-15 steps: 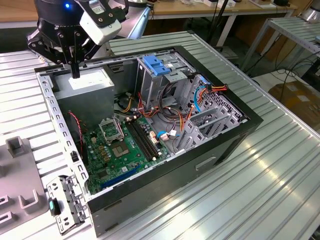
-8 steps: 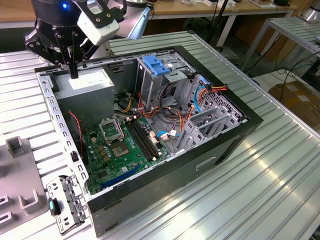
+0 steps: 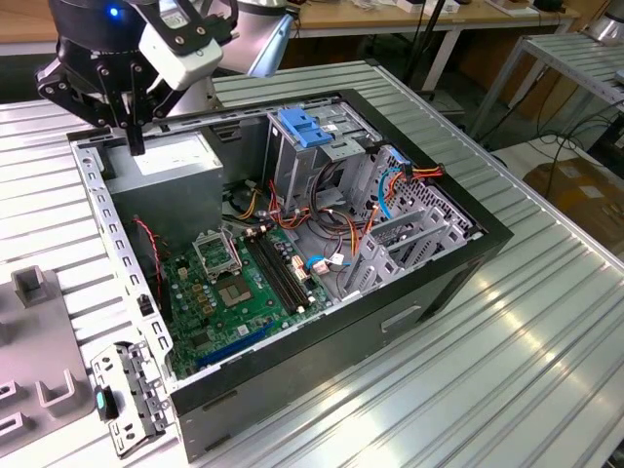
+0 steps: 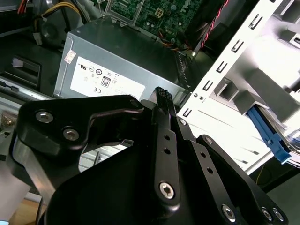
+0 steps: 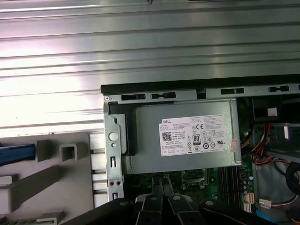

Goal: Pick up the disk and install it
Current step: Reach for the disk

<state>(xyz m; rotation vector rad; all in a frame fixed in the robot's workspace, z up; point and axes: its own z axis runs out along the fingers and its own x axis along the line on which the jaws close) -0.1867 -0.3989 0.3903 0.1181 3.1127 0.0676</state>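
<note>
My pincer (image 3: 136,144) pressed together, pinching nothing, hangs over power supply (image 3: 168,162) in case (image 3: 96,200) corner. Beside case, blue strip (image 5: 16,154) lies in grey fixture (image 5: 33,190).

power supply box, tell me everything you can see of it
The power supply box is a rectangular grey sheet-metal unit with a white printed sticker on its upward face. It lies flat in a corner of the open computer case, beside the motherboard, coloured wires at one end. The gripper hangs above its edge.
</note>
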